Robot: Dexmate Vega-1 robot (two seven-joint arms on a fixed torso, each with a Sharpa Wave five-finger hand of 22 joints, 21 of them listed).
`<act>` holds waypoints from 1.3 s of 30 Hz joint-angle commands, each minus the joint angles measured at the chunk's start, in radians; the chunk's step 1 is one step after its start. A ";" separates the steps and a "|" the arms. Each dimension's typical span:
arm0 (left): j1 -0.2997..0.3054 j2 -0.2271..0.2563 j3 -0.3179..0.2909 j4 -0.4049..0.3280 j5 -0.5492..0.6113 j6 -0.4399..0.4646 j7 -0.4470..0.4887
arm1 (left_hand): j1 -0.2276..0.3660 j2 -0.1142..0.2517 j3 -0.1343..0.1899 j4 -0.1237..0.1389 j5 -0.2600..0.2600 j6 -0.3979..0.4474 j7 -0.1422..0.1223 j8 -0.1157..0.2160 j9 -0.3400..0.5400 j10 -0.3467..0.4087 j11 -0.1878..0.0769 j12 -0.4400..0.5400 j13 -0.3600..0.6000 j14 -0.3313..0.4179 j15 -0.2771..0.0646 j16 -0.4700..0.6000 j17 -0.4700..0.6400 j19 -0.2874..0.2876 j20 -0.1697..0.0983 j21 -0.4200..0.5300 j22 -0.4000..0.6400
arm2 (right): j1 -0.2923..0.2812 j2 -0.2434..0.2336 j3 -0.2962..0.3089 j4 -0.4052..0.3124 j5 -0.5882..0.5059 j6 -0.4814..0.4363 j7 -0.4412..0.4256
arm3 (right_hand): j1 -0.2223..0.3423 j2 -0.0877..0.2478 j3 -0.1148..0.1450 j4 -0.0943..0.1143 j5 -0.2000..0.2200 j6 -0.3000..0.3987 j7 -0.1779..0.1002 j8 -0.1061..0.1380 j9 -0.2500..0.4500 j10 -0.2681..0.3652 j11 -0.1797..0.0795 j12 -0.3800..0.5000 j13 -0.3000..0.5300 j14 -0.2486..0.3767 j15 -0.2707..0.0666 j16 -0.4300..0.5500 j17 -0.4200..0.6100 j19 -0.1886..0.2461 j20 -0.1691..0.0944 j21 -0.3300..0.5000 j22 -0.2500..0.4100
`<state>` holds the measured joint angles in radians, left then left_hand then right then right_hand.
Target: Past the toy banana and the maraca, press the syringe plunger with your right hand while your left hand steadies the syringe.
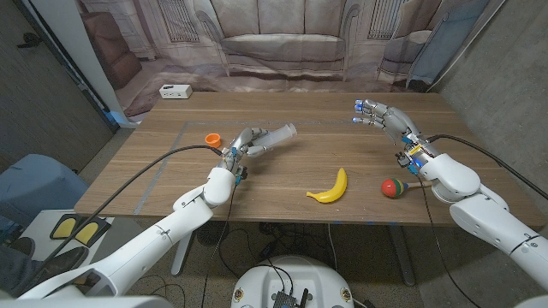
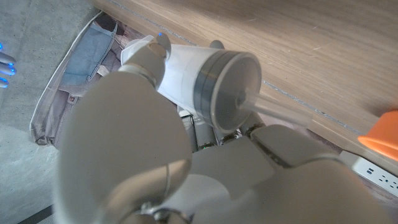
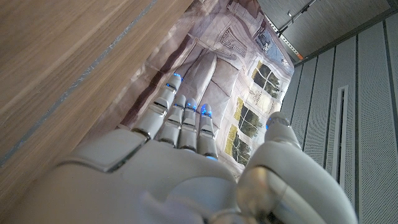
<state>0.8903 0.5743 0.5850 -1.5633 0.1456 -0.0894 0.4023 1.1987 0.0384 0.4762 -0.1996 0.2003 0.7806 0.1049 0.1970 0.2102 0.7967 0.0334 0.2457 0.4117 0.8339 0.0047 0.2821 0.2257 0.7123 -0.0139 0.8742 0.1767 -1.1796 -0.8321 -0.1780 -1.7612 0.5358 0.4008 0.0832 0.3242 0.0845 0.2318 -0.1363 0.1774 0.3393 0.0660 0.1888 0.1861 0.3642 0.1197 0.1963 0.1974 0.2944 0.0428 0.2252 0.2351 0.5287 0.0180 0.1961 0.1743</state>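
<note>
**Syringe held left; plunger already pressed**

Syringe [image 1: 272,136] sits in the left hand [image 1: 244,145], fingers wrapped round the barrel, raised over the table's [image 1: 282,175] left-centre. An orange piece [image 1: 212,138], probably a small cup, shows behind the hand. The right hand [image 1: 377,115] hovers well apart, fingers spread, holding nothing. Banana [image 1: 330,187] and maraca [image 1: 396,186] lie near the front edge.

Procedure: keep the barrel steady; bring the right hand across behind both toys; press along the syringe axis.

Surface: wood-grain table. A printed sofa backdrop hangs behind.
</note>
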 commanded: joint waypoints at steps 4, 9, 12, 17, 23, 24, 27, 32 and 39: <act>-0.021 0.015 0.028 -0.006 0.011 0.086 -0.023 | -0.013 0.059 0.042 0.036 0.003 0.017 -0.024 0.006 0.005 0.041 -0.043 -0.005 0.001 0.087 -0.119 -0.004 0.004 -0.013 0.006 0.004 0.003 | 0.013 0.000 -0.007 0.010 0.006 -0.005 0.009 | 0.001 -0.001 -0.004 0.002 -0.002 0.003 0.003 0.006 0.003 0.001 0.005 0.005 0.003 -0.005 -0.003 -0.001 0.002 -0.007 -0.002 0.000 0.002; -0.030 0.024 0.039 -0.013 0.014 0.113 -0.043 | -0.010 0.061 0.044 0.035 0.004 0.011 -0.024 0.004 0.005 0.036 -0.041 -0.008 0.001 0.080 -0.118 -0.006 0.005 -0.019 0.007 0.003 0.003 | 0.017 0.000 -0.009 0.012 0.008 -0.008 0.010 | 0.002 -0.001 -0.004 0.001 -0.002 0.003 0.003 0.006 0.003 0.001 0.005 0.005 0.003 -0.005 -0.003 -0.001 0.002 -0.007 -0.002 0.000 0.002; -0.033 0.026 0.043 -0.013 0.015 0.121 -0.045 | -0.009 0.061 0.044 0.034 0.004 0.009 -0.024 0.003 0.005 0.034 -0.042 -0.009 0.001 0.079 -0.118 -0.006 0.005 -0.020 0.008 0.004 0.003 | 0.018 -0.001 -0.010 0.012 0.008 -0.010 0.010 | 0.001 -0.001 -0.004 0.002 -0.002 0.004 0.004 0.006 0.003 0.001 0.006 0.005 0.003 -0.004 -0.002 -0.001 0.002 -0.007 -0.002 0.000 0.002; -0.032 0.018 0.042 -0.012 0.011 0.133 -0.029 | -0.008 0.062 0.045 0.035 0.004 0.011 -0.024 0.005 0.005 0.036 -0.044 -0.008 0.001 0.084 -0.117 -0.003 0.006 -0.022 0.009 0.004 0.003 | 0.019 0.003 -0.011 0.015 0.010 -0.007 0.008 | 0.001 -0.001 -0.004 0.002 -0.002 0.004 0.004 0.006 0.003 0.001 0.006 0.005 0.003 -0.004 -0.003 -0.001 0.002 -0.007 -0.002 0.001 0.002; -0.039 0.014 0.049 0.000 0.009 0.142 -0.026 | -0.009 0.061 0.046 0.035 0.005 0.014 -0.025 0.006 0.005 0.039 -0.045 -0.008 0.002 0.081 -0.114 -0.006 0.003 -0.026 0.010 0.004 0.003 | 0.023 0.008 -0.015 0.022 0.011 -0.006 0.007 | 0.001 0.000 -0.005 0.002 -0.001 0.005 0.005 0.007 0.003 0.001 0.005 0.005 0.003 -0.003 -0.001 0.000 0.002 -0.007 -0.002 0.001 0.002; -0.040 0.014 0.050 0.001 0.007 0.144 -0.028 | -0.010 0.060 0.046 0.035 0.005 0.014 -0.026 0.007 0.005 0.040 -0.046 -0.008 0.002 0.080 -0.115 -0.007 0.003 -0.026 0.009 0.005 0.003 | 0.023 0.008 -0.015 0.023 0.010 -0.006 0.006 | 0.001 0.000 -0.005 0.002 -0.001 0.005 0.005 0.007 0.003 0.001 0.005 0.005 0.003 -0.003 -0.002 0.000 0.002 -0.007 -0.002 0.001 0.002; -0.044 0.016 0.054 0.002 0.007 0.151 -0.032 | -0.013 0.060 0.046 0.037 0.005 0.016 -0.027 0.007 0.005 0.041 -0.046 -0.008 0.001 0.081 -0.114 -0.007 0.002 -0.027 0.009 0.005 0.003 | 0.023 0.007 -0.014 0.024 0.009 -0.006 0.005 | 0.001 0.001 -0.005 0.002 -0.001 0.005 0.005 0.007 0.003 0.002 0.007 0.006 0.003 -0.003 -0.002 0.000 0.002 -0.007 -0.002 0.001 0.002; -0.052 0.021 0.064 0.003 0.019 0.167 -0.035 | -0.015 0.059 0.046 0.038 0.005 0.017 -0.028 0.008 0.005 0.041 -0.049 -0.009 0.000 0.078 -0.114 -0.009 0.001 -0.031 0.012 0.004 0.003 | 0.025 0.005 -0.016 0.025 0.012 -0.012 0.006 | 0.002 0.001 -0.004 0.002 -0.001 0.006 0.005 0.007 0.003 0.002 0.007 0.006 0.003 -0.003 -0.002 0.000 0.002 -0.007 -0.002 0.001 0.002; -0.061 0.021 0.075 0.013 0.027 0.184 -0.038 | -0.017 0.059 0.048 0.039 0.006 0.021 -0.027 0.010 0.005 0.045 -0.049 -0.008 -0.001 0.083 -0.113 -0.009 -0.001 -0.029 0.012 0.007 0.003 | 0.031 0.005 -0.020 0.027 0.010 -0.016 0.006 | 0.003 0.002 -0.004 0.002 -0.001 0.008 0.004 0.008 0.003 0.001 0.004 0.006 0.003 -0.003 -0.001 0.000 0.002 -0.007 -0.002 0.001 0.002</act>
<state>0.8439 0.5932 0.6437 -1.5642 0.1634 0.0695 0.3697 1.1987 0.0384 0.4762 -0.1995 0.2003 0.7732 0.0975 0.1973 0.2112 0.7967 0.0262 0.2302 0.4064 0.8231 -0.0061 0.2703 0.2228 0.6840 0.0000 0.8740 0.1769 -1.1555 -0.8270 -0.1929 -1.7378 0.5466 0.3910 0.0906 0.3242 0.0845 0.2291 -0.1336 0.1774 0.3392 0.0660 0.1927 0.1863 0.3642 0.1197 0.1963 0.1974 0.2945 0.0428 0.2252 0.2350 0.5288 0.0180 0.1961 0.1743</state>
